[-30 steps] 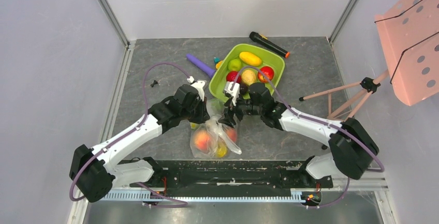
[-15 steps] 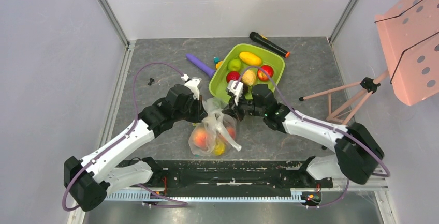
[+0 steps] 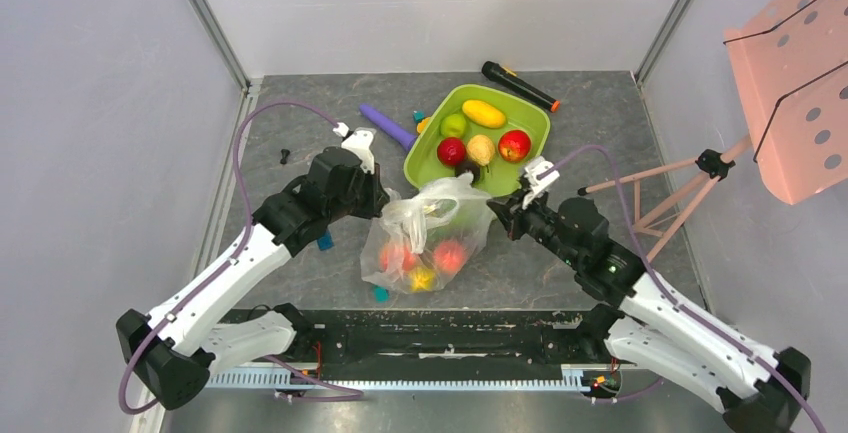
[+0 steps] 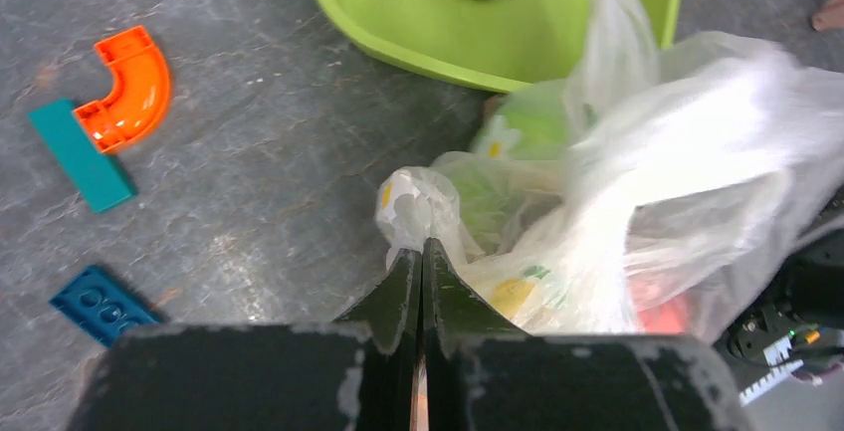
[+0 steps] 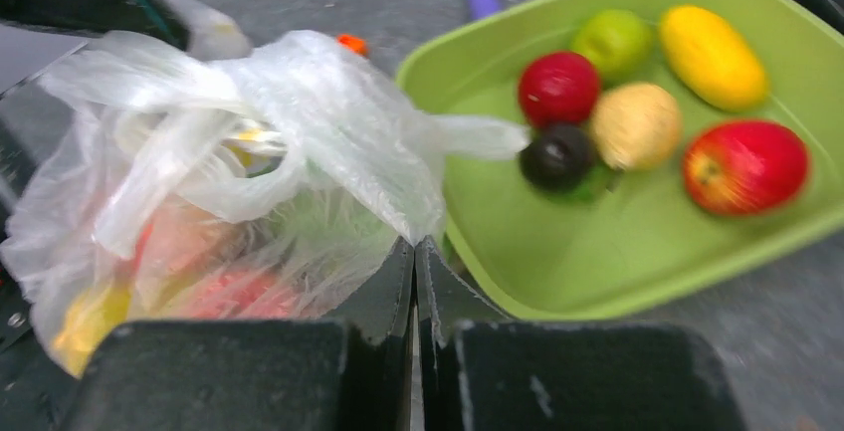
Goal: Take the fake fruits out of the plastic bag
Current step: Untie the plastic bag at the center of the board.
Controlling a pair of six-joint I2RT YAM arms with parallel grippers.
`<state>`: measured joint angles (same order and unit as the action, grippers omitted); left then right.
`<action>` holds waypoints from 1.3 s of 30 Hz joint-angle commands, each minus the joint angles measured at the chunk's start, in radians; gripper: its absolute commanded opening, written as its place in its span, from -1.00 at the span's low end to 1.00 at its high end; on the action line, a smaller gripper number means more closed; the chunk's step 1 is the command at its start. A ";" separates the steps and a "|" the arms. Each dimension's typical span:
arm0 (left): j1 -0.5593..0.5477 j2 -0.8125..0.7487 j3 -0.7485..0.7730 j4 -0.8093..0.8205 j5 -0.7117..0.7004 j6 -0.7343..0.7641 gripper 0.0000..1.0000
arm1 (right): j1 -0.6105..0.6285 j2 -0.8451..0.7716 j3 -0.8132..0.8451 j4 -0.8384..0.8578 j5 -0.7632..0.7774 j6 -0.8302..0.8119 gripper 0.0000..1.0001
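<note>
The plastic bag (image 3: 430,233) lies in the middle of the table, stretched wide between both arms. Red, peach and yellow fake fruits (image 3: 448,255) show through its film. My left gripper (image 3: 384,205) is shut on the bag's left edge; in the left wrist view the closed tips (image 4: 421,248) pinch a bunched bit of the bag (image 4: 657,172). My right gripper (image 3: 497,215) is shut on the bag's right edge, its tips (image 5: 415,246) clamping the film of the bag (image 5: 249,142). Several more fake fruits (image 3: 483,113) lie in the green tray (image 3: 425,158) behind the bag.
A purple stick (image 3: 387,125) and a black handle-shaped object (image 3: 520,86) lie by the tray. Small blocks sit left of the bag: orange (image 4: 129,81), teal (image 4: 78,155), blue (image 4: 100,304). A pink stand (image 3: 800,93) with thin legs (image 3: 650,178) occupies the right side.
My right gripper has shut on the bag's right edge and pulled it to the right. The left gripper drew slightly left, so the bag now spreads wider.
</note>
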<state>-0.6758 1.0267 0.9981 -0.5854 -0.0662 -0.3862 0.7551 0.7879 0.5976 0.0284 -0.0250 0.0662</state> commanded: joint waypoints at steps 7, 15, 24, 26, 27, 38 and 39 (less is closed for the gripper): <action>0.166 0.033 0.000 -0.013 -0.062 0.010 -0.96 | -0.007 -0.254 -0.109 -0.199 0.458 0.174 -1.00; 0.191 0.005 0.019 0.111 0.075 -0.013 -0.96 | -0.006 -0.423 -0.043 -0.177 0.287 0.107 -1.00; 0.178 0.074 0.077 0.200 0.427 0.000 -0.96 | -0.006 -0.397 0.139 -0.190 0.050 0.099 -1.00; 0.165 0.094 0.090 0.203 0.433 0.006 -0.96 | -0.007 -0.387 0.147 -0.165 -0.030 0.101 -1.00; 0.159 0.109 0.096 0.204 0.430 0.007 -0.96 | -0.006 -0.375 0.151 -0.156 -0.076 0.106 -1.00; 0.112 0.276 0.202 0.317 0.463 -0.009 -0.96 | -0.005 -0.294 0.110 -0.107 -0.297 0.111 -1.00; 0.096 0.294 0.220 0.317 0.462 -0.003 -0.96 | -0.005 -0.289 0.113 -0.112 -0.302 0.104 -1.00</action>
<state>-0.5396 1.2800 1.1164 -0.3637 0.3500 -0.3885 0.7490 0.5060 0.6964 -0.1738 -0.2512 0.1829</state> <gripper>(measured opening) 0.025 0.005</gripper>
